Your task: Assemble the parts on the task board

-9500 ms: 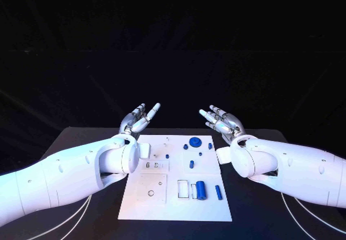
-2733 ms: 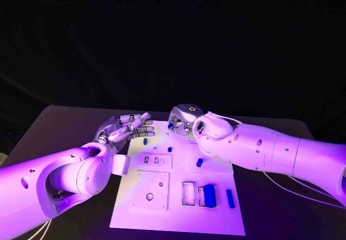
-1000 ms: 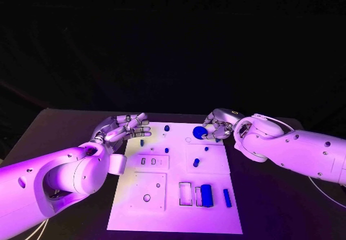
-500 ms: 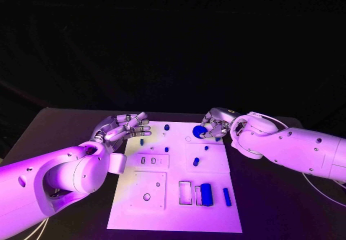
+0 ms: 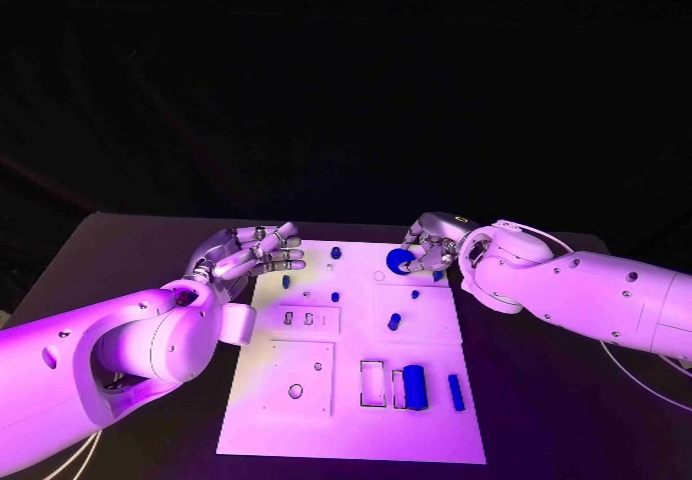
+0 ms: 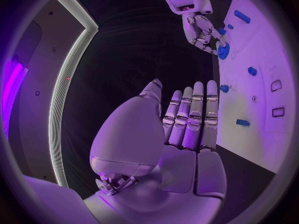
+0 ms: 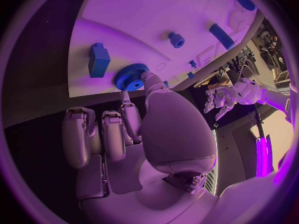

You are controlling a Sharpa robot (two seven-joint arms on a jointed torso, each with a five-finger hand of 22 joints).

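Gear: small blue toothed wheel (image 5: 400,261), at the far right corner of the task board (image 5: 346,440), pinched at the rim by the right robot hand (image 5: 430,248); whether seated or just lifted, cannot tell.
Right robot hand: closed on the gear, fingertips on its toothed edge, seen close up in the right wrist view too (image 7: 131,77).
Left robot hand: open (image 5: 248,252), fingers straight and together, holding nothing, hovering over the board's far left edge above the black surface (image 5: 101,260).
Feel, by guess: hard plastic, stiff, very light; teeth give bite, so unlikely to slip, though a small flat disc can tip easily in the pinch.
Where to take hold: across the rim, opposite sides, keeping the centre hole free for a peg.
Other parts: blue cylinder (image 5: 417,387) and slim bar (image 5: 454,392) lying near the board's front; short pegs (image 5: 392,321) standing mid-board.
Watch for: tilting on the way down; needs to go flat.
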